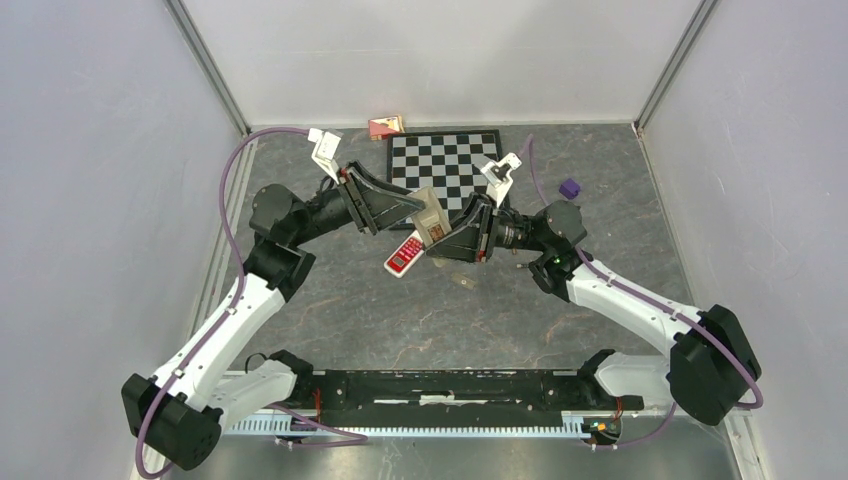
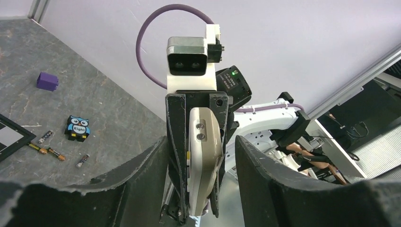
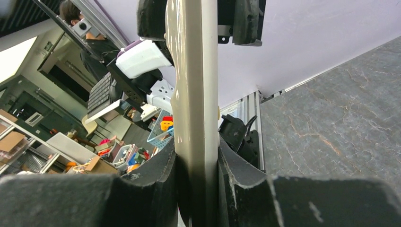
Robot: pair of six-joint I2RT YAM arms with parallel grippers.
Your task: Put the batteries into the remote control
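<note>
Grey worktop [image 2: 118, 118] carries a few slim batteries [image 2: 56, 153], loose at the lower left of the left wrist view, close to an owl block [image 2: 77, 127]. In the overhead view's middle, the left hand [image 1: 412, 207] stands spread, its fingers either side of the beige remote control [image 1: 430, 212] without gripping it. To its right, the right hand [image 1: 445, 238] pinches that remote, holding it clear of the worktop.

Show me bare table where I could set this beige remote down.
Free: the wide table stretch between the arm bases and the red keypad; also the back-right corner behind the purple cube. Crowded: between chessboard and keypad.
</note>
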